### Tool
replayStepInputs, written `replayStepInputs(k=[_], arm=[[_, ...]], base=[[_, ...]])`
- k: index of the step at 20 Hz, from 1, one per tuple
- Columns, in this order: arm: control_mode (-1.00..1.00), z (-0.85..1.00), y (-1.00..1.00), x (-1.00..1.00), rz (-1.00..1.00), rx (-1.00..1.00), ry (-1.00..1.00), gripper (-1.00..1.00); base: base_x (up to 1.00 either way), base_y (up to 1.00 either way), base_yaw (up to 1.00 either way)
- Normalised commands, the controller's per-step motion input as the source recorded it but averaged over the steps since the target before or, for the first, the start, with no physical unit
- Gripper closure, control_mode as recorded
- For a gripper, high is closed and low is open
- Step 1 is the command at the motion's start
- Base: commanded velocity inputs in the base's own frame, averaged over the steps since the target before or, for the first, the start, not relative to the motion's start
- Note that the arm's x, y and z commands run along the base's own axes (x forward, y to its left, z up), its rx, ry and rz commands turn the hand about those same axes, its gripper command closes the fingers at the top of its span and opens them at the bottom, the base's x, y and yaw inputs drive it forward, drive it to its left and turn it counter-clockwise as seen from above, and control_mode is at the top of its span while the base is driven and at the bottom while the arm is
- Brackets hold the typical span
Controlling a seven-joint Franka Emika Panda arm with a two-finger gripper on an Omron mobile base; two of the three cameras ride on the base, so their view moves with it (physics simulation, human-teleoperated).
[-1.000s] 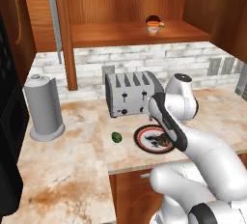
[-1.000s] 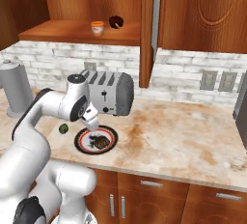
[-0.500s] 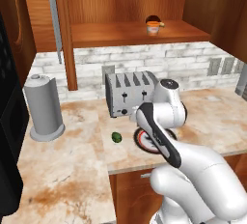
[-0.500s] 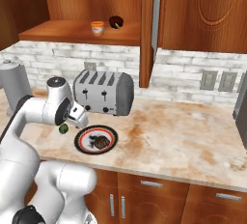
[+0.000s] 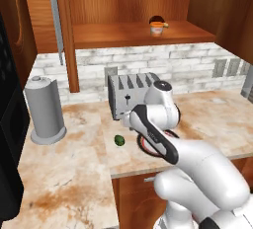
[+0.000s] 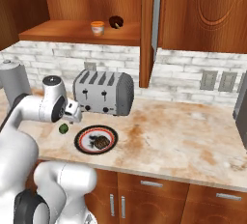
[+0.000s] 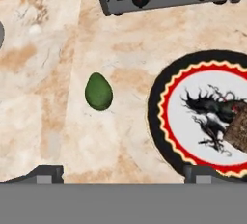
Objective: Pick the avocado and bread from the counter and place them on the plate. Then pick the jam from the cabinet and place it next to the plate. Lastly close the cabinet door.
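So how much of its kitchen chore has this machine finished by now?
Done: the dark brown lumpy bread lies on the black-rimmed round plate. In hand: nothing; the open end effector hangs above the marble counter, the glossy green avocado lying ahead of it, off the plate. Left: the avocado, the orange jam jar on the shelf, and the open wooden cabinet door.

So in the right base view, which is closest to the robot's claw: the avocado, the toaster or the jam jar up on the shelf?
From the gripper:
1. Avocado, on the counter just below it.
2. Toaster, behind it by the wall.
3. Jam jar, high on the cabinet shelf.
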Motion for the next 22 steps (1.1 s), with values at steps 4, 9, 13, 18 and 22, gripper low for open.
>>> replayStepInputs(k=[4,9,13,18,22], arm=[[-1.00,0.00,0.33,0.37,0.10,-0.03,0.00,-1.00],[-1.00,-0.14,0.28,0.30,0.08,-0.05,0.00,-1.00],[-1.00,-0.27,0.24,0.20,0.08,-0.05,0.00,-1.00],[-1.00,-0.33,0.10,0.27,0.09,-0.02,0.03,-1.00],[-1.00,-0.35,0.04,0.34,0.09,0.00,0.08,-1.00]], base=[[0.00,0.00,0.00],[0.00,0.00,0.00],[0.00,0.00,0.00],[0.00,0.00,0.00],[0.00,0.00,0.00]])
